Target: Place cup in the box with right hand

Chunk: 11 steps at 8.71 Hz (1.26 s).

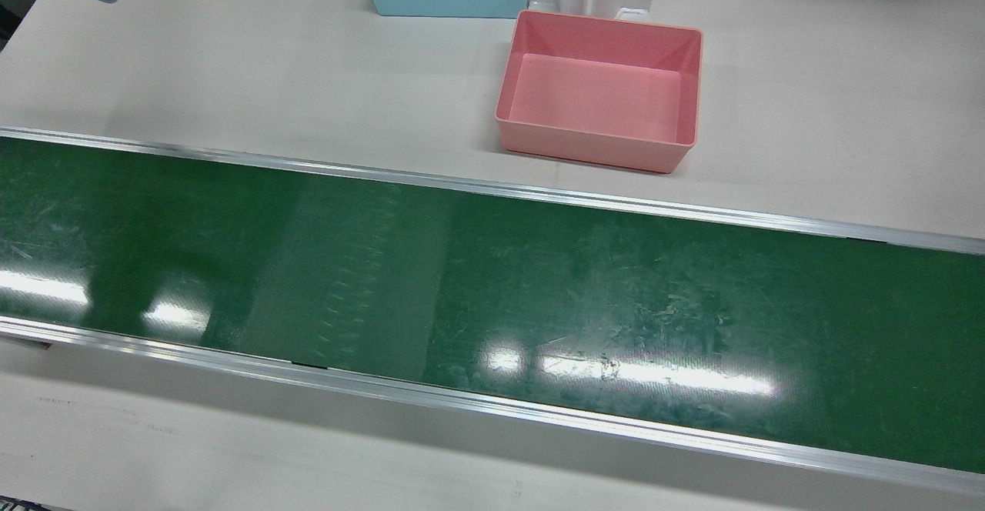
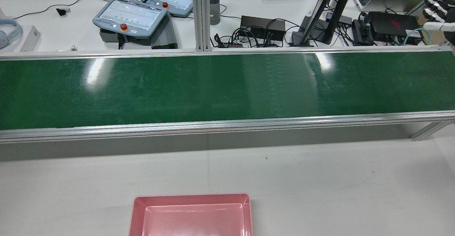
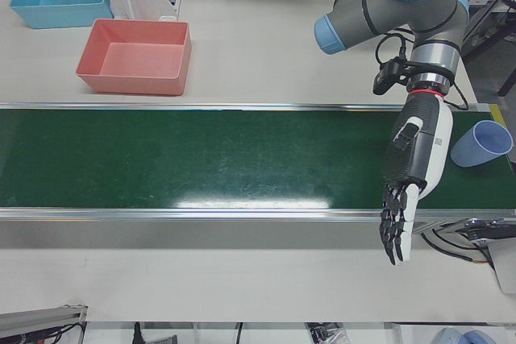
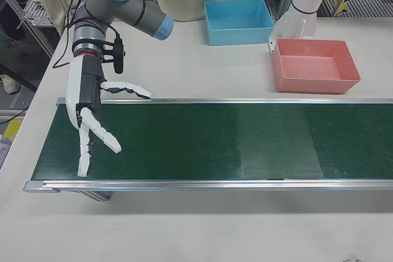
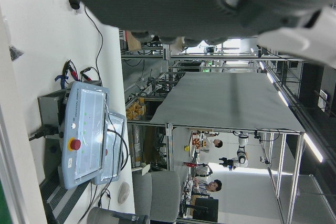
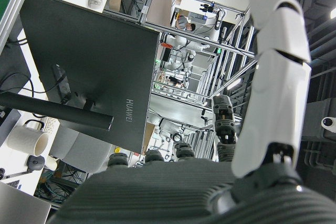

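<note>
Fingers (image 4: 98,133) spread, empty; cup (image 3: 480,144) upright, mouth up.

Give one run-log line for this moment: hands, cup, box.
right hand: open, over belt end | left hand: open | cup: near left hand, not held | pink box: empty

"HUAWEI" stands on the monitor's back (image 6: 89,82).

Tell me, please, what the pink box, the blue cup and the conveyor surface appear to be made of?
The pink box looks like moulded plastic: uniform colour, smooth satin walls, rounded corners. The blue cup, standing upright, seems to be matte plastic too, though it is small here. The green belt looks like glossy rubber or PVC, scuffed, reflecting ceiling lights.
</note>
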Each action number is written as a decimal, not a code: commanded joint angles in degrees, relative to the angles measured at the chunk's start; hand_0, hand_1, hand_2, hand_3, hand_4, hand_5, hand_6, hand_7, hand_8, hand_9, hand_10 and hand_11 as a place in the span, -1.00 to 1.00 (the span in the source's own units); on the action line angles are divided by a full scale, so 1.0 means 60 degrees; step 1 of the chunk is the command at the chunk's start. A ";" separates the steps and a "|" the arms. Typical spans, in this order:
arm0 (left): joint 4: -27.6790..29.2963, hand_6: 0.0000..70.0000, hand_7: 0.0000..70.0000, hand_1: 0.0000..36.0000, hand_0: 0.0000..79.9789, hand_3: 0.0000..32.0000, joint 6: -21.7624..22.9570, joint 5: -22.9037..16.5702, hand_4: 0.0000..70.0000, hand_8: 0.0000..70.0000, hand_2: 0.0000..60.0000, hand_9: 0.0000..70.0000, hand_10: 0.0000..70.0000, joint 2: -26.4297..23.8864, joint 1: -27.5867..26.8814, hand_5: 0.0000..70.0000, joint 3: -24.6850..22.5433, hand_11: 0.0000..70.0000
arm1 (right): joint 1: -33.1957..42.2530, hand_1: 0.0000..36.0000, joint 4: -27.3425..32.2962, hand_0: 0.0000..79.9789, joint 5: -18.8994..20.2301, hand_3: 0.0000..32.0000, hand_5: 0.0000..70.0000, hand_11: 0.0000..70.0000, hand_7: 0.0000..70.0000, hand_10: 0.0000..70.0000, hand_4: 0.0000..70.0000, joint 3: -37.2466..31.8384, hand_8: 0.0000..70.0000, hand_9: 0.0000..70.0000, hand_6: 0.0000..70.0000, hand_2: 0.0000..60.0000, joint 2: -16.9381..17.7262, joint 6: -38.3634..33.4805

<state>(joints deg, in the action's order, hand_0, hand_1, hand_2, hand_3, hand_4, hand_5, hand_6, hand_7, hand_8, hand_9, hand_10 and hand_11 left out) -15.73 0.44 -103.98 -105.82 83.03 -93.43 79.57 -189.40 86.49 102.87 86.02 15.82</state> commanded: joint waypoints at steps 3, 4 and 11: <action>0.0000 -1.00 -1.00 -1.00 -1.00 -1.00 0.0000 0.0000 -1.00 -1.00 -1.00 -1.00 -1.00 0.0000 0.0004 -1.00 0.0000 -1.00 | 0.0054 0.48 0.0000 0.38 0.0000 -1.00 -0.79 -0.93 -0.87 -1.00 -0.94 0.0053 -0.99 -0.94 -0.90 -0.30 0.0018 0.0000; 0.0000 -1.00 -1.00 -1.00 -1.00 -1.00 0.0000 0.0000 -1.00 -1.00 -1.00 -1.00 -1.00 0.0000 -0.0010 -1.00 0.0000 -1.00 | 0.0039 0.37 0.0000 0.42 0.0000 -1.00 -0.79 -0.93 -0.87 -1.00 -0.88 0.0053 -0.99 -0.94 -0.90 -0.49 0.0018 0.0000; 0.0000 -1.00 -1.00 -1.00 -1.00 -1.00 0.0000 0.0000 -1.00 -1.00 -1.00 -1.00 -1.00 0.0000 0.0004 -1.00 0.0000 -1.00 | 0.0039 0.45 0.0000 0.39 0.0000 -1.00 -0.79 -0.93 -0.88 -1.00 -0.94 0.0053 -0.99 -0.94 -0.90 -0.35 0.0018 0.0000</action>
<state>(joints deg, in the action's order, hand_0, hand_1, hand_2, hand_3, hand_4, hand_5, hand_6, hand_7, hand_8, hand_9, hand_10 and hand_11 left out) -15.73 0.44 -103.97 -105.82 83.00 -93.43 79.86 -189.40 86.48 103.17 86.13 15.82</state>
